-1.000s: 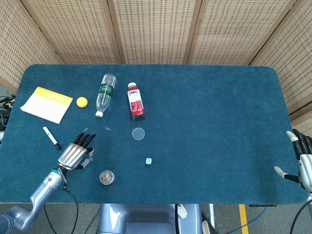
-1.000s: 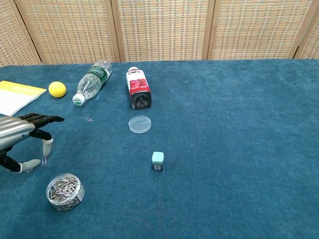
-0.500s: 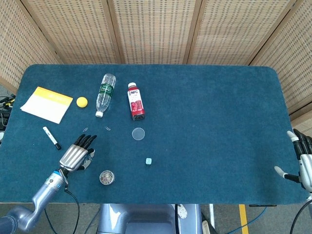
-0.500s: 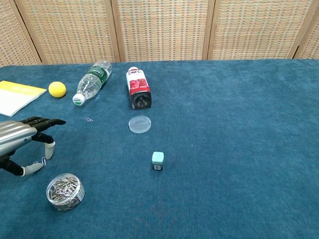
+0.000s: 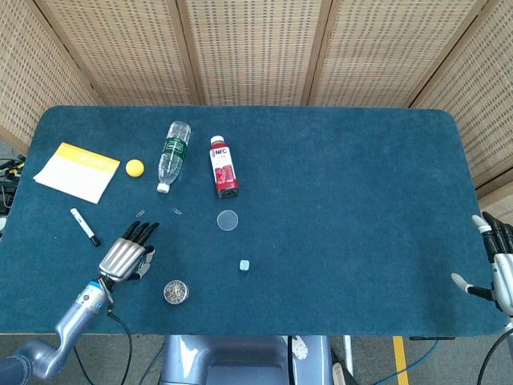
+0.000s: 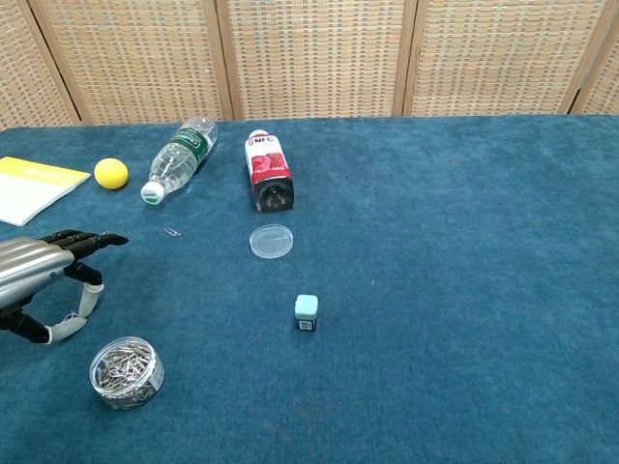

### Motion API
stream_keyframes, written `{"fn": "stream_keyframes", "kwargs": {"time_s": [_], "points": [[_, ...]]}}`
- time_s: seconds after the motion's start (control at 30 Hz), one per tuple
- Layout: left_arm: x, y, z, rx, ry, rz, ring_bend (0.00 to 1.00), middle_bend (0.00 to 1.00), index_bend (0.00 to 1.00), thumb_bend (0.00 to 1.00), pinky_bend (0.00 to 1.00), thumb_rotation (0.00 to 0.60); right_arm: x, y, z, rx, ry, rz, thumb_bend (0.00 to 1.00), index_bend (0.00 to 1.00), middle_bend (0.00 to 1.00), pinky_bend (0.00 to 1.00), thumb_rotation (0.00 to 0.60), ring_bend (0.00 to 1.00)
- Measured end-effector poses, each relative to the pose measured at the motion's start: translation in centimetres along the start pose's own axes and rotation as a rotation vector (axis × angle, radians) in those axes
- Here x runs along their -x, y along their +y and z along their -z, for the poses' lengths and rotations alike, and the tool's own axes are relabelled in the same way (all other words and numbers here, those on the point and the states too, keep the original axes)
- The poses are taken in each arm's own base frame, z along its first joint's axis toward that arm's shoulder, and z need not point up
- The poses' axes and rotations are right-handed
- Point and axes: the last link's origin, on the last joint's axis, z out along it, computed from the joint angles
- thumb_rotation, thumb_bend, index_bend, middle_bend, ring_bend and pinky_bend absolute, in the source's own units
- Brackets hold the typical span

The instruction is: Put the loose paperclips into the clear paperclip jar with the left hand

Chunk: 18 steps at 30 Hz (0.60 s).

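The left robot hand (image 6: 44,280), pinching one small silver paperclip (image 6: 71,316) between thumb and a finger, hovers just behind the open clear paperclip jar (image 6: 127,371), which stands toward the tabletop's near edge, far from the right robot hand (image 5: 497,269).

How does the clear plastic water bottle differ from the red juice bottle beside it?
The clear plastic water bottle has a green label and a white cap; the red juice bottle has a white-and-red label and a white cap. The water bottle lies slanted, the juice bottle nearly straight. Both lie on their sides on the blue table.
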Motion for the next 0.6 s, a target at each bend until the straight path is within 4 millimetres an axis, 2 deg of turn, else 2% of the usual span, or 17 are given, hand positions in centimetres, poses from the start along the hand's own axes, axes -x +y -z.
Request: {"fn": "stream_keyframes", "kwargs": {"time_s": [0.37, 0.6], "points": [[-0.4, 0.1, 0.1, 0.008, 0.016, 0.017, 0.00, 0.00, 0.72, 0.50, 0.00, 0.600, 0.0, 0.0, 0.0, 0.000, 0.001, 0.000, 0.00, 0.01, 0.00, 0.00, 0.600, 0.00], [-2.8, 1.3, 0.8, 0.062, 0.106, 0.051, 0.00, 0.00, 0.72, 0.50, 0.00, 0.600, -0.1, 0.1, 0.0, 0.001, 0.003, -0.006, 0.00, 0.01, 0.00, 0.00, 0.600, 0.00]]}}
